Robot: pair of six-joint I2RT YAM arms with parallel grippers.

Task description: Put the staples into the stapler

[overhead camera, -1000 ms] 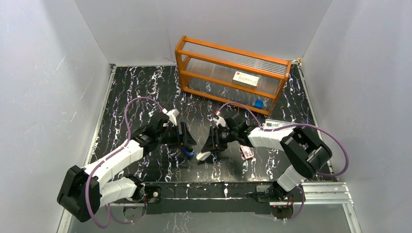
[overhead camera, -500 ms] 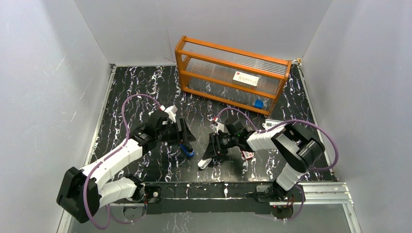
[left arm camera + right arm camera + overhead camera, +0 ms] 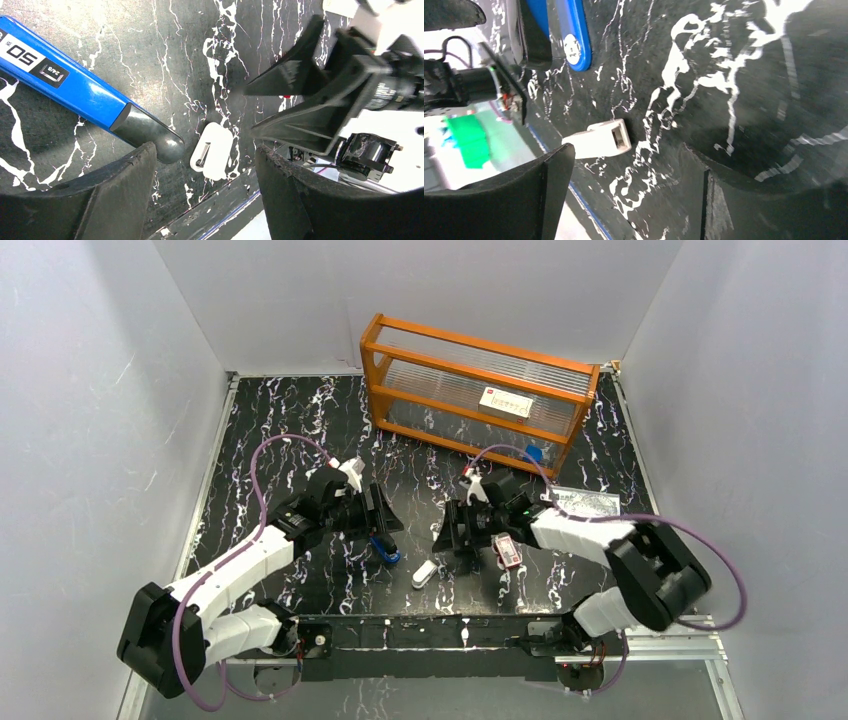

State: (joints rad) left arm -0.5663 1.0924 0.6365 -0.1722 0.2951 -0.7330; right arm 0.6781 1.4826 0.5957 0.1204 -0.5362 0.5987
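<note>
Hovering wide and empty: left pincer (image 3: 388,528) and right pincer (image 3: 448,534).
Slim blue stapler with black nose (image 3: 75,90) lies beside the left pincer; closing now would catch only air, not the small white rounded piece (image 3: 211,150).

The stapler (image 3: 65,85) runs off the left wrist view at 10 o'clock; overhead the left gripper (image 3: 383,530) hides most of it. The bench (image 3: 774,75) blurs toward the right wrist view's 3 o'clock.

Lab test cell: plain white walls (image 3: 110,390) box a marbled table (image 3: 290,410) (arms (image 3: 240,565) bolted on).
</note>
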